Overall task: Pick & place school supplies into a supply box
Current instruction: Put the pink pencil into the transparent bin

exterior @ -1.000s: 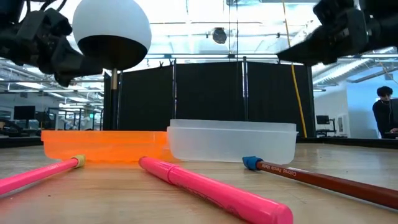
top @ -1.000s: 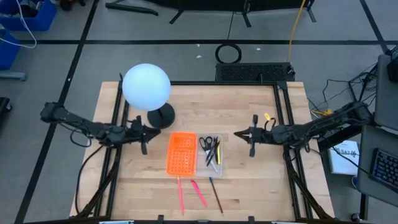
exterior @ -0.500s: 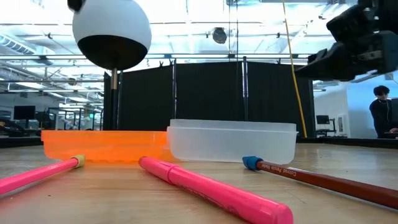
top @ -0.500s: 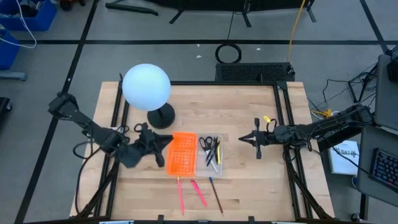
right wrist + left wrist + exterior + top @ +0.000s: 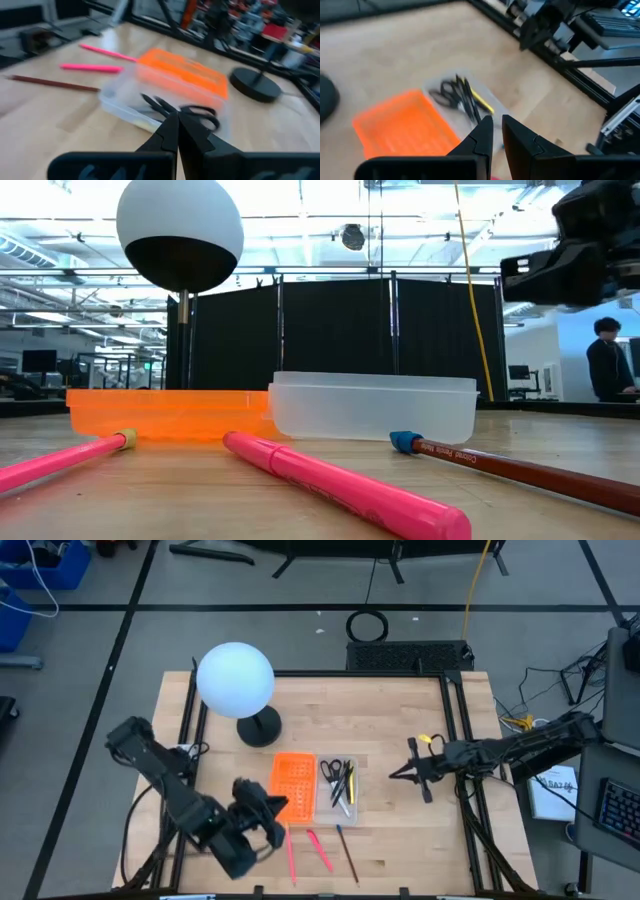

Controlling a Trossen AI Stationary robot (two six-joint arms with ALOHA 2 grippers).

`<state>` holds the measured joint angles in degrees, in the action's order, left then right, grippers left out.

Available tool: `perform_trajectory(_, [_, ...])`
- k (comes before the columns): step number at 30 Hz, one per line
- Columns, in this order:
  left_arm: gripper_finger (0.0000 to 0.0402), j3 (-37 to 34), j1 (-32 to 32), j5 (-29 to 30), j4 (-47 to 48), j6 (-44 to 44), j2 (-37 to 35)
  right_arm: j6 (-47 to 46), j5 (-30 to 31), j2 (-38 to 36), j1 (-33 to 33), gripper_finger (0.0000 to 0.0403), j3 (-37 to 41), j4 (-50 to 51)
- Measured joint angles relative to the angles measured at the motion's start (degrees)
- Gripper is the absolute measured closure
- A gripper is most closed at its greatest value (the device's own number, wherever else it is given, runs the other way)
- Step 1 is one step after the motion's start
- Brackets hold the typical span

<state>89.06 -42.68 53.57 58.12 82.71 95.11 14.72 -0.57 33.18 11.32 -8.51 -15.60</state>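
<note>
Scissors and several pens are seen already in the clear supply box, three pens left on the worktop near the left gripper, jaws narrowly parted, nothing held; right gripper clenched empty, moving in the air to the right of the box

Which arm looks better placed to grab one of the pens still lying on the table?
Left. The left gripper hangs at the table's near edge, right beside the pink pencil and pink marker. The right gripper, shut, is moving beyond the clear tray, farther from them.
</note>
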Motion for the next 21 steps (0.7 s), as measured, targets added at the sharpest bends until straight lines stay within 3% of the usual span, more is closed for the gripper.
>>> perform_trajectory(8, [0.0355,2.4,-0.2,-11.2,6.1,23.3,10.0,2.1,-8.9,-7.9,-0.9,0.0403,0.0,5.9])
perform_trajectory(15, [0.0355,2.4,0.3,-22.3,6.2,34.6,15.6,-0.8,-23.4,-12.8,-3.5,0.0403,0.0,5.5])
perform_trajectory(21, [0.0355,2.4,1.0,-33.1,5.6,44.5,18.1,-1.9,-23.7,-13.7,-4.6,0.0403,0.0,5.7])
